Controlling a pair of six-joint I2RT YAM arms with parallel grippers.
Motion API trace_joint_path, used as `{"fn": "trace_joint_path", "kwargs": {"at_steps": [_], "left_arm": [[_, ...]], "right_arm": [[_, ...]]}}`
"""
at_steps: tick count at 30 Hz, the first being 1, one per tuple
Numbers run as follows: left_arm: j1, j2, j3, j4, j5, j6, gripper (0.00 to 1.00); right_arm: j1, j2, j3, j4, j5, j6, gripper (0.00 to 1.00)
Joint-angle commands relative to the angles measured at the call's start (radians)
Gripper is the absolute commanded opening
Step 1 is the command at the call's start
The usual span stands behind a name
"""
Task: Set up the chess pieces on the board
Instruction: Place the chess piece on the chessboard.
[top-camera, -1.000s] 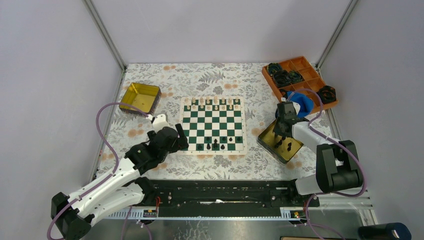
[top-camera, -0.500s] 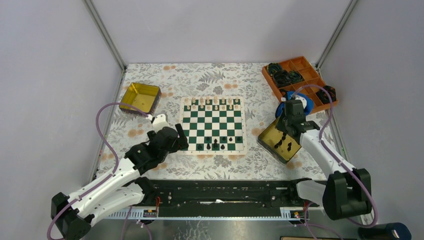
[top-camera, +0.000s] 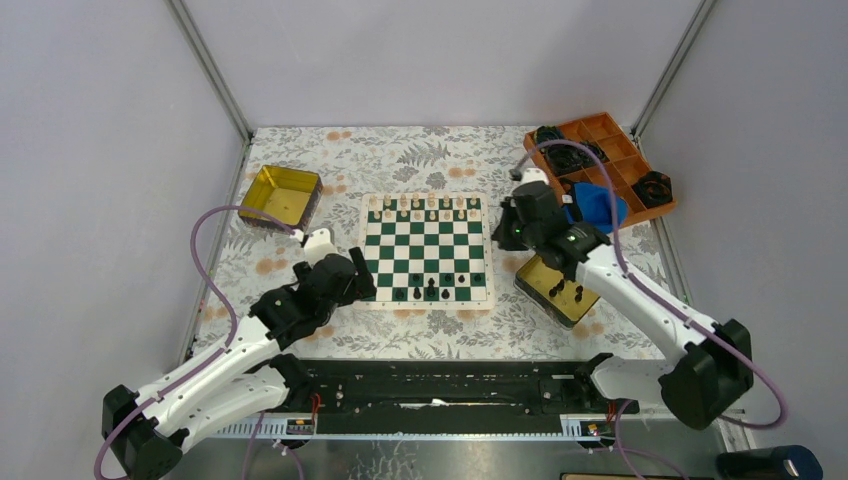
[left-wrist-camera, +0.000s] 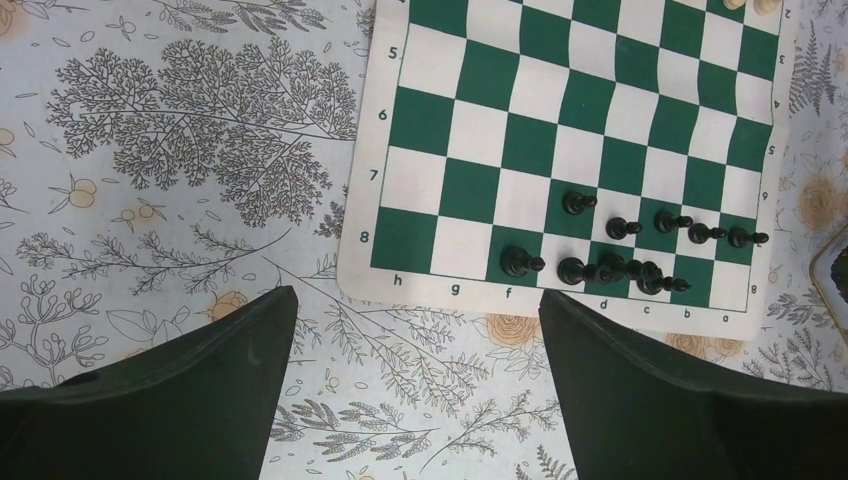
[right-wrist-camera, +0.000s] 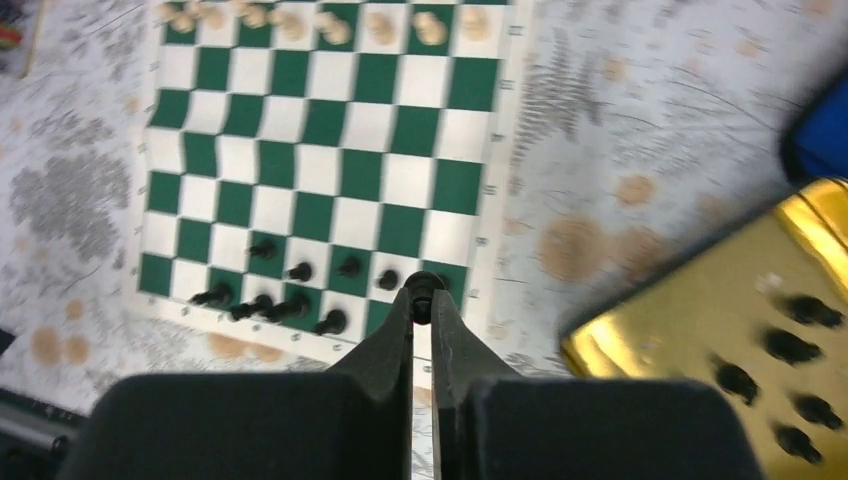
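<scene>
Black chess piece (right-wrist-camera: 422, 283), pinched in the right gripper (right-wrist-camera: 422, 300), has left the shiny gold square tin (right-wrist-camera: 650, 330) and now nears the three-o'clock edge of the green-and-white checkered board (right-wrist-camera: 330, 165); left gripper (left-wrist-camera: 410, 310) gapes wide.

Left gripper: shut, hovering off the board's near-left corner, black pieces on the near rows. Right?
No, the left gripper is open: the left wrist view shows its fingers wide apart, nothing between them. The rest holds: it hovers off the board's near-left corner, with black pieces on the near rows.
</scene>
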Motion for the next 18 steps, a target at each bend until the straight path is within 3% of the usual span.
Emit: {"fn": "trace_joint_path", "kwargs": {"at_steps": [1,18], "left_arm": [[0.013,-0.014,0.008,-0.004,-0.039,-0.03,0.99],[0.086,-0.002,0.086,-0.048,-0.035,-0.005,0.99]], "right_arm": [[0.127,0.119,0.133,-0.011,0.024,-0.047,0.0],[0.388,0.483,0.351,0.058,0.017,-0.162,0.0]]}}
